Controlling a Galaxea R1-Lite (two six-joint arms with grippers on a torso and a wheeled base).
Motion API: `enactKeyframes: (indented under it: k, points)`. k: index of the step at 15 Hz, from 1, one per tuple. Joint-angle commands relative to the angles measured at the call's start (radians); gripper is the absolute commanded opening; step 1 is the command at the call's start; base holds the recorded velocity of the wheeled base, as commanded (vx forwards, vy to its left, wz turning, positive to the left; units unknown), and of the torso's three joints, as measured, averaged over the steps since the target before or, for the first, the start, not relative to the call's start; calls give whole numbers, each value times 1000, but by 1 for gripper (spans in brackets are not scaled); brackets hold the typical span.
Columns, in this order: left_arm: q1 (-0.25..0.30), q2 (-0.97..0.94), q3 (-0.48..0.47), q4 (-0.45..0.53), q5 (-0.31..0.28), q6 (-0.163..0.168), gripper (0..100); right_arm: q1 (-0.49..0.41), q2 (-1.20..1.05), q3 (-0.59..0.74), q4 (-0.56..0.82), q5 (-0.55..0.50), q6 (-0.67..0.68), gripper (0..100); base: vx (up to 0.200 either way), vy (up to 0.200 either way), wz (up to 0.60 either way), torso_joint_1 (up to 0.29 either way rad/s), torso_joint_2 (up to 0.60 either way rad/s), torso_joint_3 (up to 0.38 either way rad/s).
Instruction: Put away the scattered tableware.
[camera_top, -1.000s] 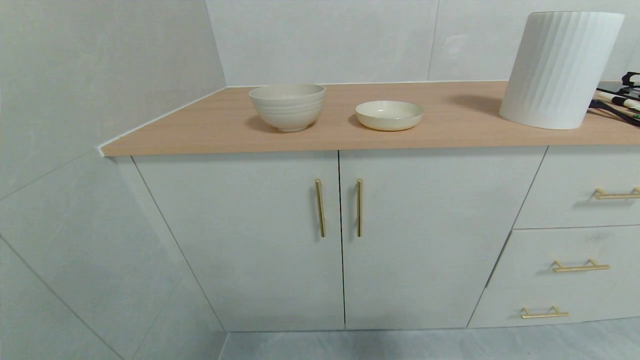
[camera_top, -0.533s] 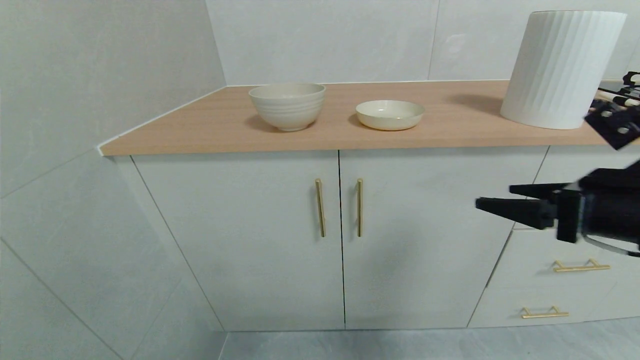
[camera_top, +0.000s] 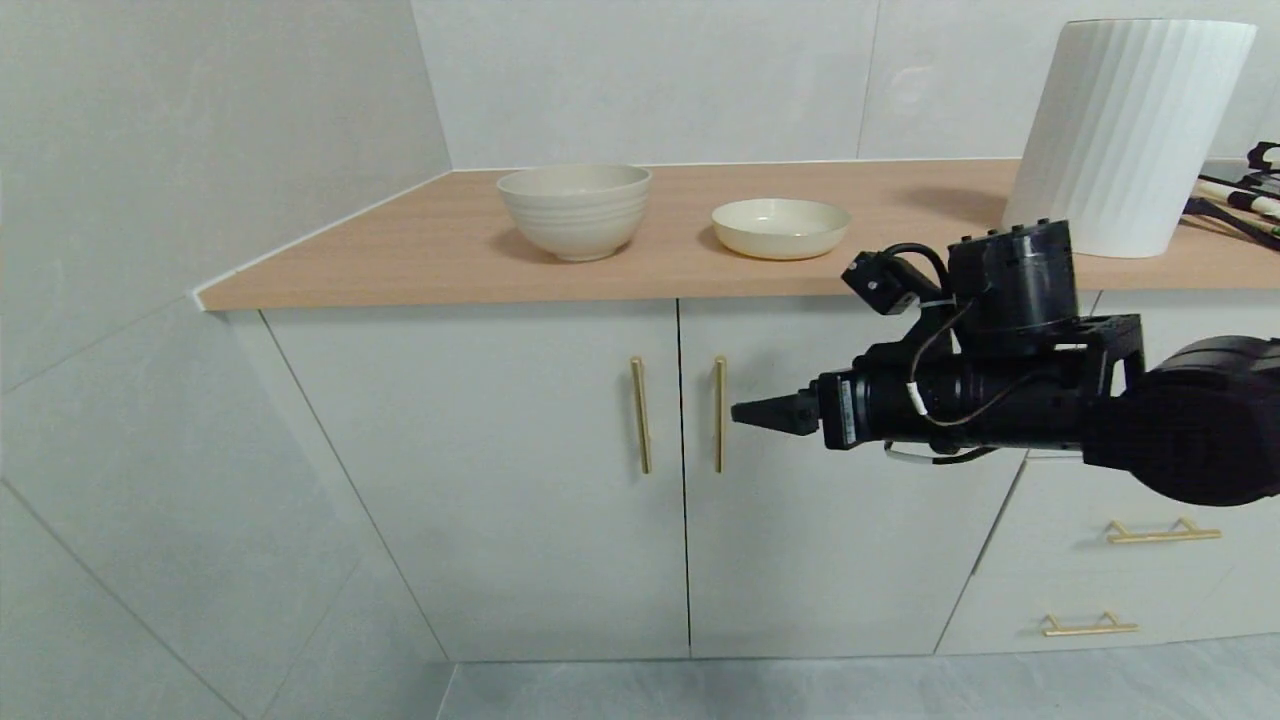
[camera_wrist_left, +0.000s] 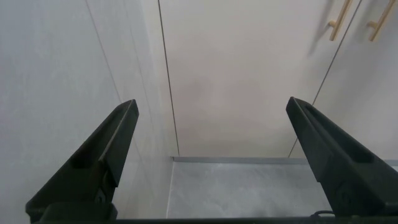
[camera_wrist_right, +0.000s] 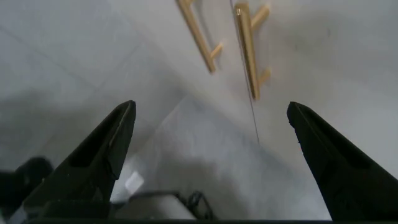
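A deep cream bowl and a shallow cream dish stand side by side on the wooden countertop. Below them are two shut cabinet doors with upright gold handles. My right gripper hangs level in front of the right door, its tip just right of that door's handle. In the right wrist view the right gripper is open, with both handles ahead of it. My left gripper is open and empty, low down, facing the left door's bottom edge and the floor.
A tall white ribbed cylinder stands at the counter's right end, with dark utensils beside it. Drawers with gold handles lie right of the doors. A tiled wall closes off the left side.
My right arm has come in from the right and moved left across the cabinet front, ending beside the right door's handle. The bowl and dish have stayed put.
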Motion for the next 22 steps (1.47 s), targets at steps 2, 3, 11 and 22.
enactKeyframes:
  k: [2, 3, 11, 22]
  points:
    - [0, 0, 0, 0, 1, 0, 100, 30, 169, -6, -147, -20, 23, 100, 0, 0, 0, 0, 0, 0]
    - [0, 2, 0, 0, 1, 0, 100, 34, 187, -6, -180, -24, 34, 100, 0, 0, 0, 0, 0, 0]
    - [2, 2, 0, 0, 1, 0, 100, 58, 339, -42, -414, -64, 98, 100, 0, 0, 0, 0, 0, 0]
    - [0, 2, 0, 0, 1, 0, 100, 93, 324, 49, -570, -1, 175, 100, 0, 0, 0, 0, 0, 0]
